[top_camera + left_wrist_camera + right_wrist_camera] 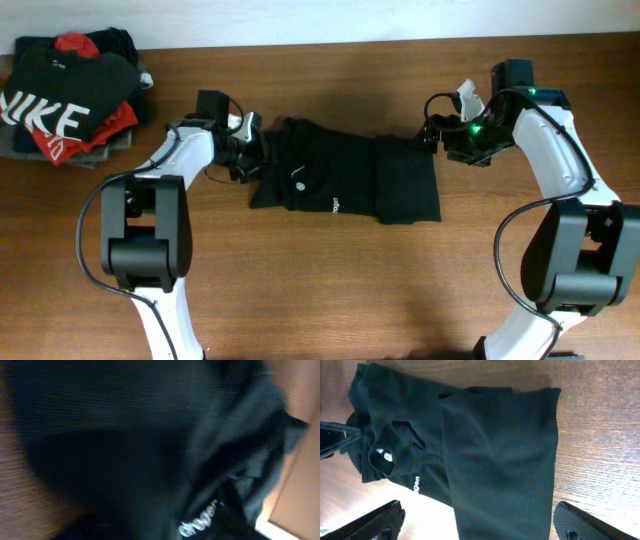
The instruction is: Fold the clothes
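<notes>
- Table (320, 290): brown wood grain, seen from overhead; both arms are mounted at its 6 o'clock edge.
- T-shirt (345, 182): plain black, laid flat just to the 12 o'clock side of the table's centre, long axis running 9 to 3 o'clock. It is gathered into a rough rectangle, with a smooth panel lapped over its 3 o'clock end and looser folds bunched at the 9 o'clock end.
- Logo (298, 182): small, white, round, on the shirt's 9 o'clock half; white lettering (335, 205) is placed just toward 5 o'clock of it.
- Left gripper (250, 152): positioned at the shirt's 9 o'clock edge, touching or just over the cloth. Its wrist view is filled with blurred black fabric (125, 435) and a piece of the lettering (200, 520); no fingers are shown, so whether it is released or clenched cannot be told.
- Right gripper (432, 135): positioned at the shirt's 2 o'clock corner. In its wrist view the fingers (375, 522) are spread wide, released, with nothing grasped; the shirt (485, 450) is seen lying beyond them.
- Clothes pile (70, 95): stacked at the table's 10 o'clock corner, well apart from the T-shirt; a black shirt with large white letters (55, 110) and red cloth (75, 45) are included.
</notes>
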`<action>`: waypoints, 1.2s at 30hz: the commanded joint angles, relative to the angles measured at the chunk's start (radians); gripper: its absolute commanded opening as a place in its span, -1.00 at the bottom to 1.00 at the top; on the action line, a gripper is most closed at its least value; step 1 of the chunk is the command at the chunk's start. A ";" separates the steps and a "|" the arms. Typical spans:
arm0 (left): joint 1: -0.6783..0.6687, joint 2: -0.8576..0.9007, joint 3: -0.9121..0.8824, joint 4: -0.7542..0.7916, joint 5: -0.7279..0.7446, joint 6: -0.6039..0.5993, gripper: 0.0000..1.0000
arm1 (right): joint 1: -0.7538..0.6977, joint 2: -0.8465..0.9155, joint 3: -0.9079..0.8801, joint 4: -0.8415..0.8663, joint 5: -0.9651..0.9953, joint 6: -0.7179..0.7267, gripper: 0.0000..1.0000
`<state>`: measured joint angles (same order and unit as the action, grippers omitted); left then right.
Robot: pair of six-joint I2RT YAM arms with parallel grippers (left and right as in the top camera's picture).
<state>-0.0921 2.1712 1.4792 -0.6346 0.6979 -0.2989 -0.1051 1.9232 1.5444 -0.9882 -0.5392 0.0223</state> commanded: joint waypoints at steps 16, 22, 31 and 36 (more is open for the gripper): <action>-0.118 0.050 -0.029 0.068 -0.164 0.128 0.99 | 0.117 0.085 -0.010 0.127 0.047 0.071 1.00; -0.139 0.050 -0.029 0.082 -0.172 0.128 0.88 | 0.160 0.120 -0.010 0.169 0.058 0.151 0.90; -0.178 0.050 -0.029 0.090 -0.229 0.128 0.49 | 0.164 0.177 -0.010 0.198 0.055 0.178 0.80; -0.209 0.050 -0.029 0.104 -0.273 0.101 0.37 | 0.164 0.234 -0.010 0.192 0.046 0.178 0.80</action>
<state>-0.2653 2.1624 1.4845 -0.5217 0.4808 -0.1791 0.0559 2.1136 1.5406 -0.7921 -0.4938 0.1890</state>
